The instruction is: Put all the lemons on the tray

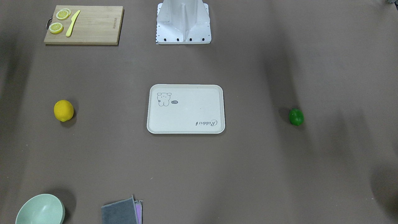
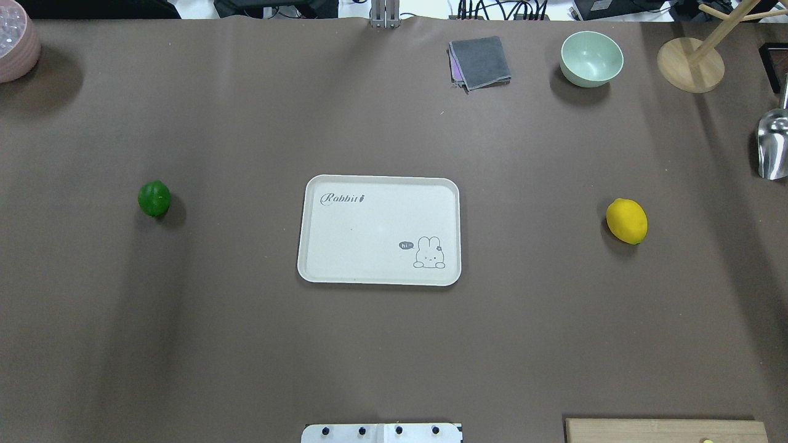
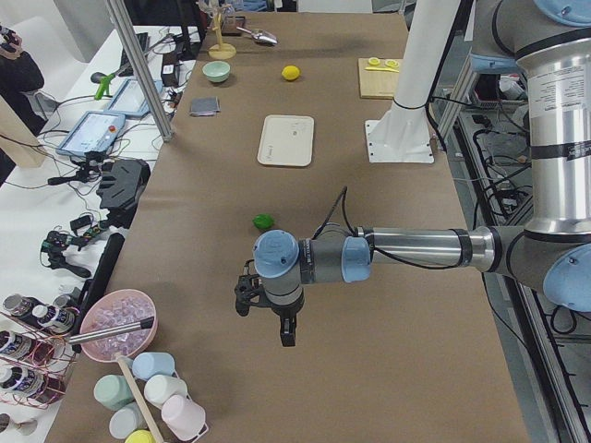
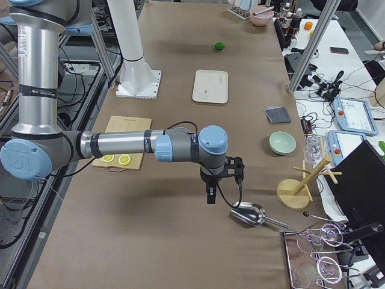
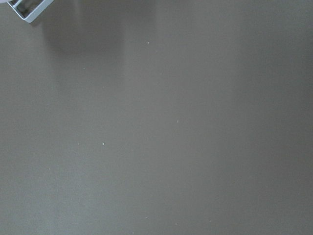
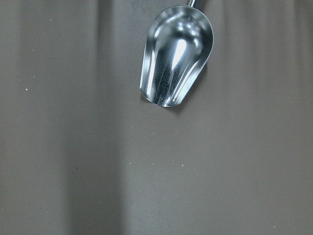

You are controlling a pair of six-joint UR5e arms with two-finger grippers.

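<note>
Waiting lemons: yellow lemon (image 1: 63,110) on the robot's right side, green lemon (image 1: 296,117) on its left, both lying on the brown surface (image 1: 199,174), each well apart from the tray (image 1: 192,109).
tray: flat at mid-surface, right between the two lemons, Rabbit script showing.
left hand (image 3: 287,334): hovers over bare surface near the green lemon; apart or together, cannot tell.
right hand (image 4: 210,195): hangs well up beside the metal scoop (image 4: 248,214); finger spacing, cannot tell.
farther out: cutting board (image 1: 93,26) with lemon slices (image 1: 56,27) and knife (image 1: 72,23); bowl (image 1: 40,210); cloth (image 1: 119,213).
</note>
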